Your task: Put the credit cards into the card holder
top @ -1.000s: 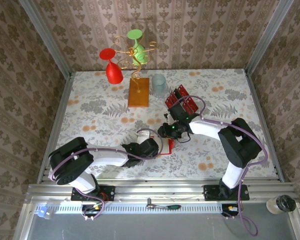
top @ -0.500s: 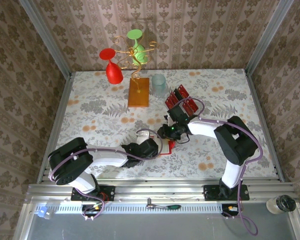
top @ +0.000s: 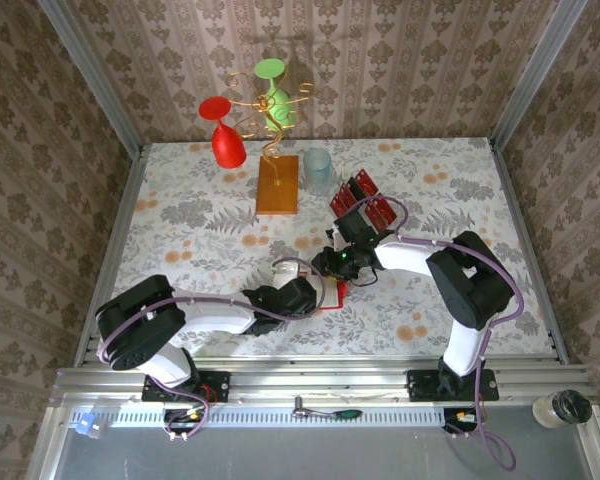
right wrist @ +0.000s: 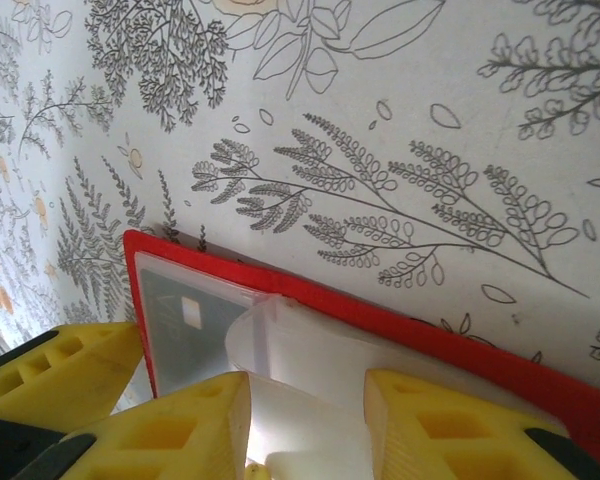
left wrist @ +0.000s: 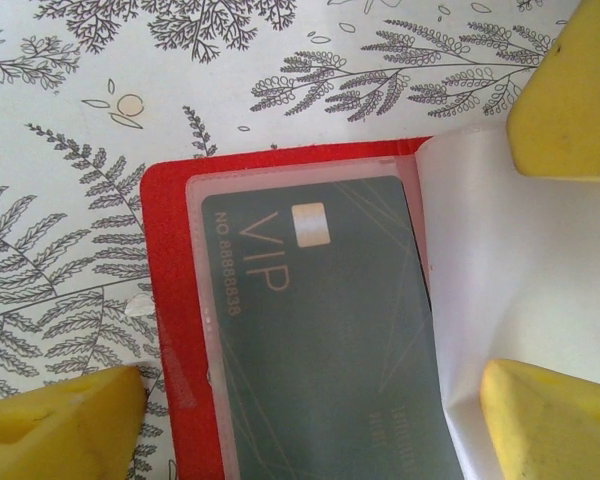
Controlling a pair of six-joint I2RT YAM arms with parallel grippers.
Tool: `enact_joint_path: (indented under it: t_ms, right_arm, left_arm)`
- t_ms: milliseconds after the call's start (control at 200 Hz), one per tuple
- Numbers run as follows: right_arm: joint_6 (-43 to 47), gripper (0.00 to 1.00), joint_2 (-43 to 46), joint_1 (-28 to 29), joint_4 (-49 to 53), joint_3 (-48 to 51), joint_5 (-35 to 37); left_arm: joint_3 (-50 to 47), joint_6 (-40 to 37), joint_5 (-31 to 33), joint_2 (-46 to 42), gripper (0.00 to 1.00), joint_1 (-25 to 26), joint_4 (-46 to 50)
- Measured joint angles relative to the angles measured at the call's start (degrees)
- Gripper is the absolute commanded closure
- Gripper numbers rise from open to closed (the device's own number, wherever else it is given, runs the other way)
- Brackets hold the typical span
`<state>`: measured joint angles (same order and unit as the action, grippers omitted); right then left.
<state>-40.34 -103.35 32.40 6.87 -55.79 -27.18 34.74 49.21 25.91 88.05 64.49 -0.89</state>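
Your right arm [top: 460,280] edged left. Right fingers [right wrist: 170,435] stand part open at the card holder's [left wrist: 165,330] clear flap [right wrist: 300,350] mid-bench [top: 180,220]; left fingers [left wrist: 60,425] stand apart over its VIP card [left wrist: 320,340]. Spare credit cards [top: 370,208] lie just right of the table's middle, nearer the right arm.

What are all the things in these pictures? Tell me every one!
tablecloth: one, white floral, covering the table
card holder: one, red, open on the tablecloth
VIP card: one, grey-green, inside the holder's clear sleeve
credit cards: several, red, propped in rows, mid-table right
wire stand: one, gold on orange base, back
red goblet and green goblet: one each, at the wire stand
cup: one, pale clear, beside that base
jar: one, dark-lidded, front-right corner
left gripper: one, yellow fingers, open over the holder
right gripper: one, yellow fingers, around the sleeve's flap
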Motion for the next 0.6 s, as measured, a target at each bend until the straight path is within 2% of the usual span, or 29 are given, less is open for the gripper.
enact_joint_path:
  t_ms: [160, 405, 600]
  right_arm:
    - [-0.6, 0.64, 1.2, 0.2, 0.0, 0.0, -0.8]
    - [-2.1, 0.62, 4.9, 3.0, -0.1, 0.0, -1.6]
    - [-4.1, 0.57, 4.8, 5.9, -0.1, -0.3, -1.6]
  left_arm:
    - [-0.4, 0.0, 0.0, -2.9, 0.00, 0.0, 2.0]
    - [-1.0, 0.0, 2.4, -13.5, 0.00, -0.2, 5.5]
    - [-5.3, 0.1, 3.8, -23.0, 0.00, -2.9, 8.5]
